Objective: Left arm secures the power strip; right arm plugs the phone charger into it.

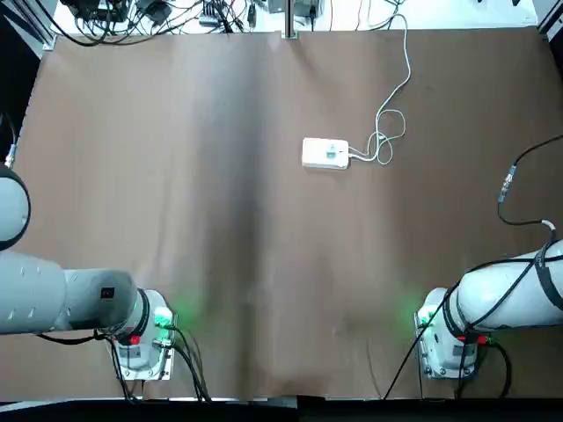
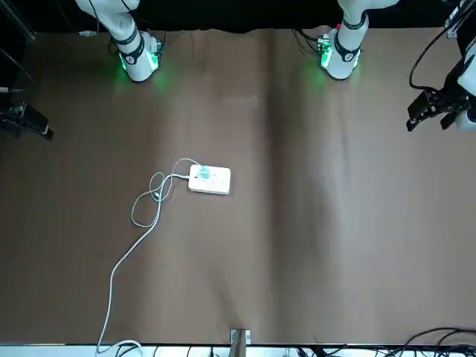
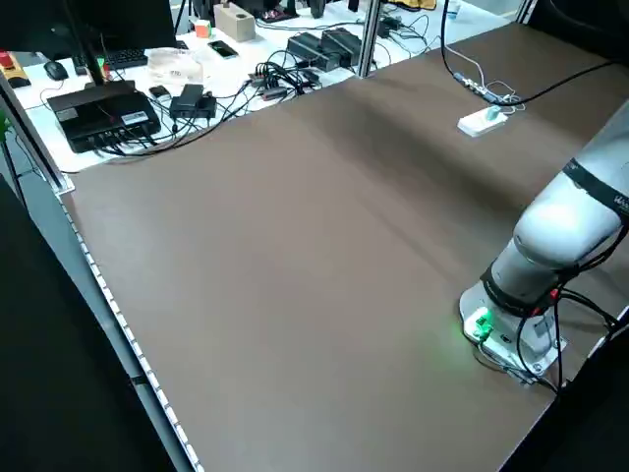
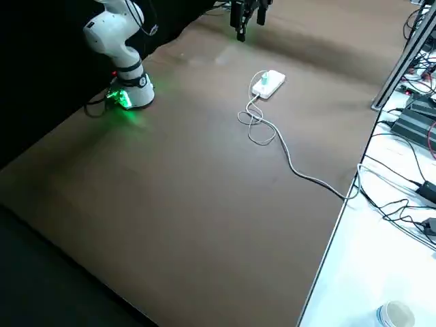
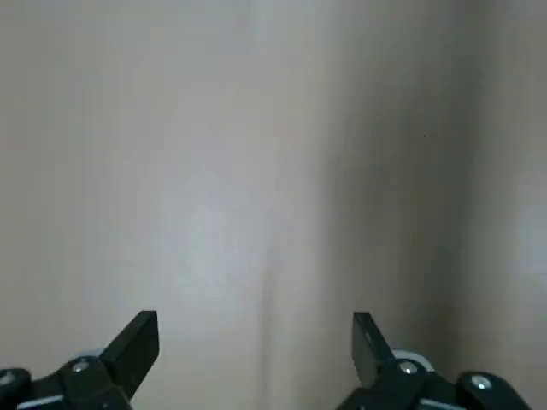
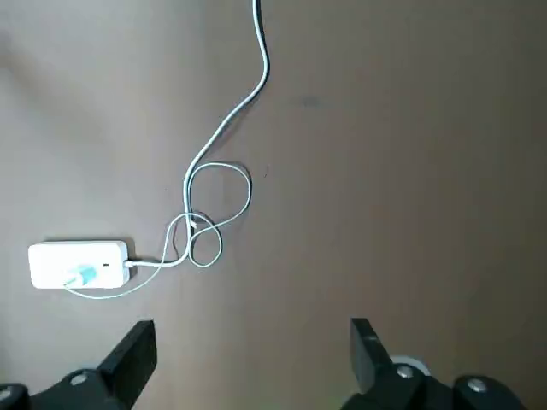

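The white rounded rectangular power strip (image 1: 317,153) was seen lying on the brown tabletop (image 1: 264,246), with the light-blue cube-shaped phone charger (image 6: 84,275) seated on it. The black left gripper (image 5: 256,342) and black right gripper (image 6: 254,346) were held released, fingers spread, well apart from it.

Looks like a lab robotics bench. Two robot arm bases (image 1: 145,338) mounted along one edge of a brown-covered table (image 3: 295,265); metal frame post (image 3: 370,39) at the table's edge. White desk (image 3: 226,79) alongside: monitor (image 3: 123,25), mouse (image 3: 56,71), phone (image 3: 223,48), power bricks (image 3: 324,49), tangled black cables (image 3: 280,77).
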### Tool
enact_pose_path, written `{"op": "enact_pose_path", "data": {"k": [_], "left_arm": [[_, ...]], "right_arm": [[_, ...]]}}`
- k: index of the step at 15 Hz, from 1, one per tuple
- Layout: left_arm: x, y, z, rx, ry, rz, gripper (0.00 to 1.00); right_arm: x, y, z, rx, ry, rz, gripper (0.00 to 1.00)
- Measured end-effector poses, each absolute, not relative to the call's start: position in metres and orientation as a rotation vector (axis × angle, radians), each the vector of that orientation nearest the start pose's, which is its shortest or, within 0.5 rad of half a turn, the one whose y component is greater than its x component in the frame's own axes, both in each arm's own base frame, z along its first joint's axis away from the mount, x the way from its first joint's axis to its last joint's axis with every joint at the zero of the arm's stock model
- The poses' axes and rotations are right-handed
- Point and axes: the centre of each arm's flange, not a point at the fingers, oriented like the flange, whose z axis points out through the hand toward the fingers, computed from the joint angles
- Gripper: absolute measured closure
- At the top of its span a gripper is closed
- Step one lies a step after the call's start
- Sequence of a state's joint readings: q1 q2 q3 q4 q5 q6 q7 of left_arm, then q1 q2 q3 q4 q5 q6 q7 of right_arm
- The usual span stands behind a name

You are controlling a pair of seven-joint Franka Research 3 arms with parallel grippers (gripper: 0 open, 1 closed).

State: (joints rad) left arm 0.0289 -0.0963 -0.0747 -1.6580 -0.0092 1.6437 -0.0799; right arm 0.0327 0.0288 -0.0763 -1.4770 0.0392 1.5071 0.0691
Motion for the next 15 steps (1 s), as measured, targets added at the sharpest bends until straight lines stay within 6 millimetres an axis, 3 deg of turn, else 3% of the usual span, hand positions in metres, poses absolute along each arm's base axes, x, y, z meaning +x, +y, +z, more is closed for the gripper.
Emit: {"op": "enact_pose_path", "data": {"k": [15], "left_arm": [[0.5315,-0.0217,0.6426,-3.15,-0.065,-0.132,0.0]], "right_arm": [[0.5572,-0.0193,0.647,-3.1,0.172,-0.001,0.0]]}}
